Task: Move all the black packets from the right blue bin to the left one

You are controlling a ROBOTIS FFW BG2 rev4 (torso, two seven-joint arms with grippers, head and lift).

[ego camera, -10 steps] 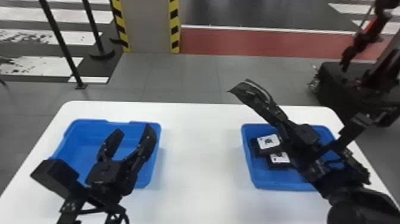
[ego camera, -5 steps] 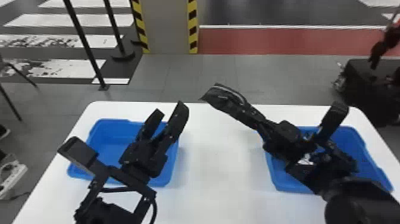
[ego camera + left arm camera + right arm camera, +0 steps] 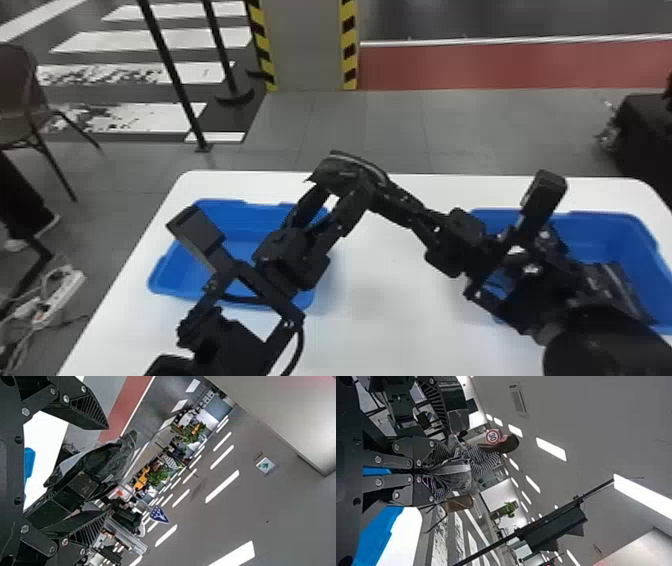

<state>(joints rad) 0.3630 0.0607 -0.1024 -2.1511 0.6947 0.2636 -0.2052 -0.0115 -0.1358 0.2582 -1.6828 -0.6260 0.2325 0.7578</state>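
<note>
Progress log, my work at the white surface (image 3: 390,310). My right gripper (image 3: 451,471) has its jaws pinched on 1 black packet (image 3: 340,172), up in the air and clear of both bins. My left gripper (image 3: 107,470) has its jaws spread, and the packet reaches in between them; whether it touches either side I can't tell. Looks like a pass from right to left in hand.

Right blue bin (image 3: 610,240): at least 1 dark packet (image 3: 612,287) lies in it, near side, partly behind my right arm. Pale patches show past the arm too, maybe labels on more packets. No firm count.

Left blue bin (image 3: 240,225): no packet in the part I can see; my left arm hides some of the floor. So I'd call it early: 1 packet out of its bin, 0 seen delivered.

Left to do: close the left jaws on this packet, let go with the right, lower it into the left bin, then go back for the rest. Main risk is releasing the right before the left has a sure bite; the bag looks floppy.
</note>
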